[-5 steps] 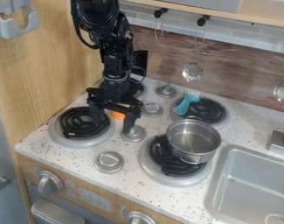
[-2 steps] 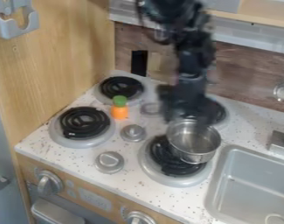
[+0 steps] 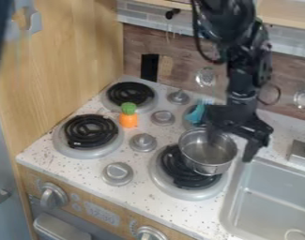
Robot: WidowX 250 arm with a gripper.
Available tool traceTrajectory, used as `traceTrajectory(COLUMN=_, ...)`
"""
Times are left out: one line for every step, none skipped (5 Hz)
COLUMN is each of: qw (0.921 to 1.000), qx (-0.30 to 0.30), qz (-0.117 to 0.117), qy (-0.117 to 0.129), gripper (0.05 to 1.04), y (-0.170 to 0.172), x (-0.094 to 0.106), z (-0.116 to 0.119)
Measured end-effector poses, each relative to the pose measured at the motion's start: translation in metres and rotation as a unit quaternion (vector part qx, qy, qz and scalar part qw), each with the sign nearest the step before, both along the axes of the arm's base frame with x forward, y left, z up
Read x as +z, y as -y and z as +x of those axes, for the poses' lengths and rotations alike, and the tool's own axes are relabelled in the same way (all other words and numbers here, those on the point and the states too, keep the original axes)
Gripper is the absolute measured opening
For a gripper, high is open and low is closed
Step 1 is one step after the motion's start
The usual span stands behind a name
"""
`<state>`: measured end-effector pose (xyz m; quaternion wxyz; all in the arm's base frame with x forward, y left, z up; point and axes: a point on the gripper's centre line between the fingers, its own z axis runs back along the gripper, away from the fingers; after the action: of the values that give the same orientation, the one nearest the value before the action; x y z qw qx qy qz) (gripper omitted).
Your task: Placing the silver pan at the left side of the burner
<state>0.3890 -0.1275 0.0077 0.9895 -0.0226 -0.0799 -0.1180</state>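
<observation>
The silver pan [image 3: 204, 158] rests on the front right burner [image 3: 166, 180], covering the burner's upper right part. Around the pan's right rim, my gripper [image 3: 232, 143] is open and pointing down, with one finger over the pan's inside and the other to the right of it, near the sink's corner. Whether either finger touches the pan, I cannot tell.
An orange toy carrot [image 3: 128, 120] with a green top stands between the left burners. Behind the pan, a teal utensil [image 3: 195, 114] lies on the back right burner. Knobs [image 3: 118, 173] rise between the burners; the sink [image 3: 273, 197] is at right.
My gripper has moved from the left burners across to the pan's right side, uncovering the carrot. The pan has stayed where it was. A dark blurred shape has appeared at the upper left edge.
</observation>
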Motion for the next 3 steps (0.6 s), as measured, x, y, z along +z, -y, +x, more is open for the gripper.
traceTrajectory(qw=0.9994, qx=-0.007, qz=0.026, qy=-0.023, gripper=0.959, y=0.007, x=-0.031, z=0.005)
traceTrajectory(qw=0.9986, qx=-0.013, qz=0.040, qy=-0.032, gripper=0.656, y=0.011, x=-0.045, z=0.006)
traceTrajectory(qw=0.9987, qx=-0.014, qz=0.039, qy=-0.029, gripper=0.347, y=0.011, x=-0.045, z=0.007)
